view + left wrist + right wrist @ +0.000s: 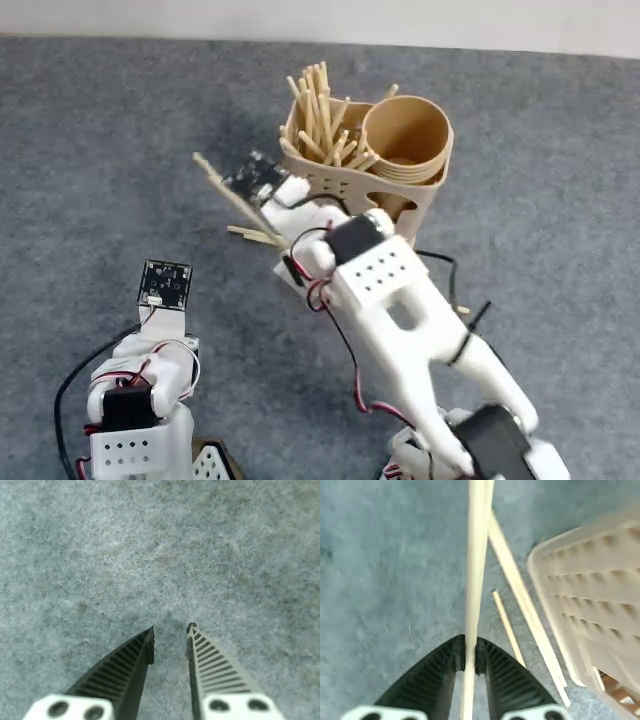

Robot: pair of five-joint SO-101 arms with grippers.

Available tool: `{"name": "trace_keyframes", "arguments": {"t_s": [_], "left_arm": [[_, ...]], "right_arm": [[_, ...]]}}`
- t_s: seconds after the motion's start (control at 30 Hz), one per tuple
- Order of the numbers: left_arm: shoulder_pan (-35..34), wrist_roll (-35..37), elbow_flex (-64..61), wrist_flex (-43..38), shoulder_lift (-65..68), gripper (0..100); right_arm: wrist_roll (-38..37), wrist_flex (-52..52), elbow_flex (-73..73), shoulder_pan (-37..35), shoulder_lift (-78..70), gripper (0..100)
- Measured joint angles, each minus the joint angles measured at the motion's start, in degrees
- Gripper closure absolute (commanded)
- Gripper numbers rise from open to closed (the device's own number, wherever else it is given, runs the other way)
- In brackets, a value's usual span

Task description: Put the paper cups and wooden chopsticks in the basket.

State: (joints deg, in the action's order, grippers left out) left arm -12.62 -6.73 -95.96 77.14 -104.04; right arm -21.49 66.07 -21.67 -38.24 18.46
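A tan basket (345, 185) stands at the back of the grey carpet. Inside it are several wooden chopsticks (318, 115) standing upright and a stack of paper cups (405, 135). My right gripper (470, 661) is just left of the basket (600, 575), shut on two chopsticks (476, 555) that stick out past the fingertips. The held chopsticks slant over the carpet. Two more chopsticks (522, 597) lie on the carpet beside the basket wall, with loose ones (250, 235) under the arm. My left gripper (171, 631) hangs open over bare carpet.
The left arm (140, 400) sits at the front left, well away from the basket. The right arm (400, 300) stretches diagonally from the front right toward the basket. Grey carpet spreads to the left and right of the basket.
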Motion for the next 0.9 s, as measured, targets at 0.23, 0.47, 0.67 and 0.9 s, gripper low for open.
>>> {"name": "trace_keyframes", "arguments": {"t_s": [0.23,0.47,0.67,0.9], "left_arm": [[0.0,0.0,0.0,0.0,0.0,88],[0.0,0.0,0.0,0.0,0.0,88],[0.0,0.0,0.0,0.0,0.0,88],[0.0,0.0,0.0,0.0,0.0,88]], "right_arm": [[5.2,0.0,0.0,-0.4,11.1,99.2],[9.0,-4.9,0.0,-3.0,21.6,99.2],[9.0,-19.8,0.0,-0.6,24.8,99.2],[9.0,-39.1,-0.3,5.8,24.9,99.2]]}}
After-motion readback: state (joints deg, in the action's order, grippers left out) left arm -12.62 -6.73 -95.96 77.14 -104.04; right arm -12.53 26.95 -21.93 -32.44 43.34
